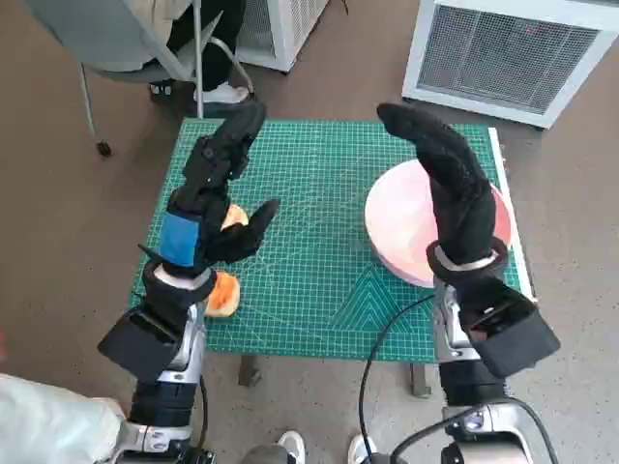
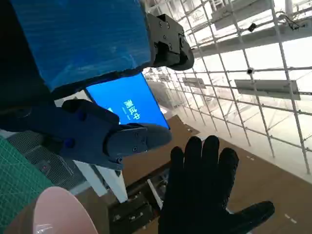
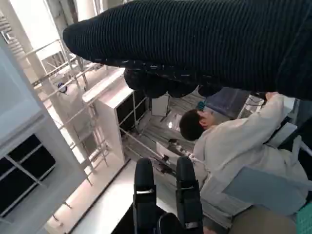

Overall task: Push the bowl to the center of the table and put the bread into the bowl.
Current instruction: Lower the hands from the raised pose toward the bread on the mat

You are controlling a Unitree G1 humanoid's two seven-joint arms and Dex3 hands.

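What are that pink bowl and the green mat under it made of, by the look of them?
The bowl looks like smooth plastic, perhaps melamine: an even pale pink with a soft sheen and a thin rim, though glazed ceramic can't be ruled out. The mat looks like a rubbery vinyl cutting mat: flat matte green, printed with a fine white grid and angle lines.

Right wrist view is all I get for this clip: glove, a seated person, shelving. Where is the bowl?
Observer: The pink bowl sits toward the green mat's right side, partly under the raised right hand.
Operator: And the bread?
Observer: The bread lies near the mat's left front corner, beneath the left hand.
Operator: Is either hand holding anything?
Observer: No. Both are lifted with fingers spread; neither holds anything.
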